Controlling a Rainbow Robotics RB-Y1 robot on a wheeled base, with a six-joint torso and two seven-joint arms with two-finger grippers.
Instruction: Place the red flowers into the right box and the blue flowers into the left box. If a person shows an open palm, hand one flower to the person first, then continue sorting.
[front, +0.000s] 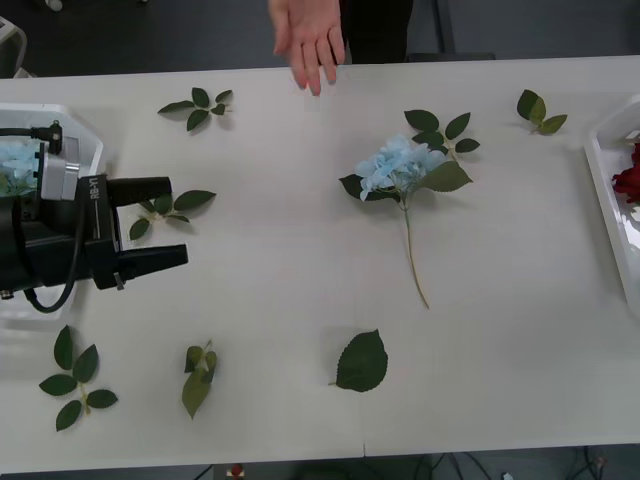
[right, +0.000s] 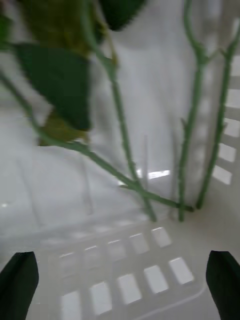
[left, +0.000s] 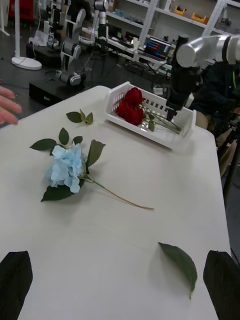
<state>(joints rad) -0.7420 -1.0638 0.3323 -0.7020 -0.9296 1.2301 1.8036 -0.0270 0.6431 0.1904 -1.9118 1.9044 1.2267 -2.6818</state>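
Note:
One blue flower lies on the table right of centre, stem toward me. Another blue flower lies in the left box. My left gripper hovers open beside that box, fingers pointing right, holding nothing. Red flowers lie in the right box. My right gripper stands open over that box, above the rose stems. A person's hand is held out, palm open, over the far table edge.
Loose green leaf sprigs are scattered over the table: at the far left, the far right, beside my left gripper and near the front left. A single leaf lies front centre.

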